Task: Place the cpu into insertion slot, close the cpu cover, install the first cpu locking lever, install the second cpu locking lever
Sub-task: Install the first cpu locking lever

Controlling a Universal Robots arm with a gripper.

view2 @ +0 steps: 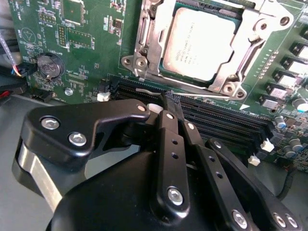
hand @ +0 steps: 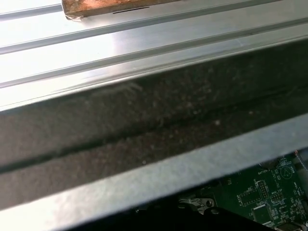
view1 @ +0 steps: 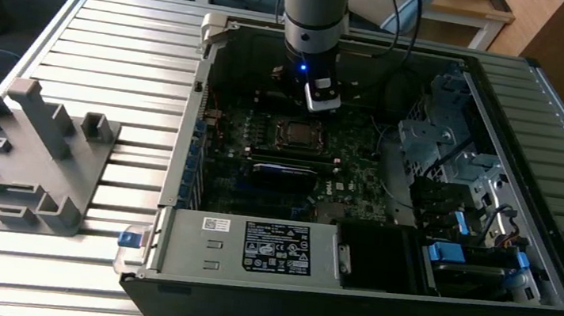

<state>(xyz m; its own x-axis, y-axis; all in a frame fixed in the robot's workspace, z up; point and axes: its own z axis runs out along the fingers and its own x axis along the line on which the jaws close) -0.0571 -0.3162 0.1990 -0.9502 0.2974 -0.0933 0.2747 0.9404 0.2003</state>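
Overhead, an open computer case (view1: pixel 526 257) lies on a slatted metal table (view1: pixel 115 35), its green motherboard (view1: pixel 355 174) exposed; the robot arm (view1: pixel 314 18) reaches down inside; its black gripper (view2: pixel 169 102) hovers just beside the insertion slot (view2: pixel 144 48), fingers pressed together and holding nothing; the cpu (view2: pixel 202 43) already sits in the slot, with the cpu cover (view2: pixel 240 57) lying closed around it. Judging by this, a locking lever is the step in hand; it calls for careful, precise pressing.

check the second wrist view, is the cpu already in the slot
Yes, the cpu lies flat inside the slot.
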